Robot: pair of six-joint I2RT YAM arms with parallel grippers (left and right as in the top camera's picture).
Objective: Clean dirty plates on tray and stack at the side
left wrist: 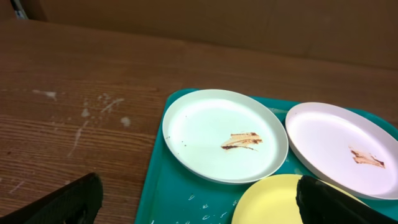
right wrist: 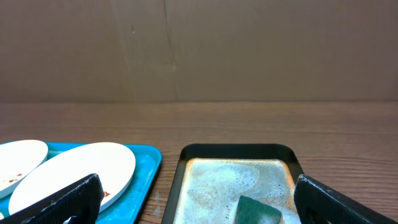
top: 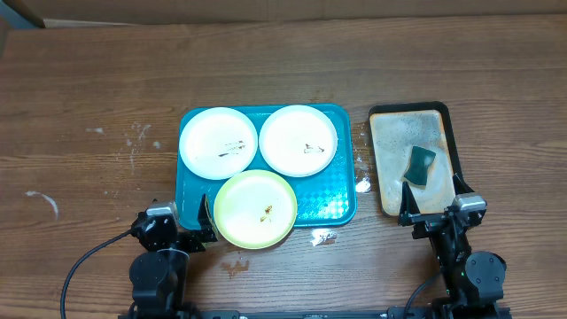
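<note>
Three smeared plates are sat on the teal tray [top: 341, 208]: one white plate [top: 218, 143] back left, another white plate [top: 298, 140] back right, and the yellow-green plate [top: 255, 209] up front, hung over the near rim. Just right of that, a smaller dark-rimmed tray [top: 390, 190] is laid on the wooden worktop [top: 89, 89], with a green sponge [top: 420, 165] in it. The left tool [left wrist: 196, 208] is spread wide by the yellow-green plate, nothing pinched. Same deal for the right tool [right wrist: 199, 199] at the smaller tray's near end.
</note>
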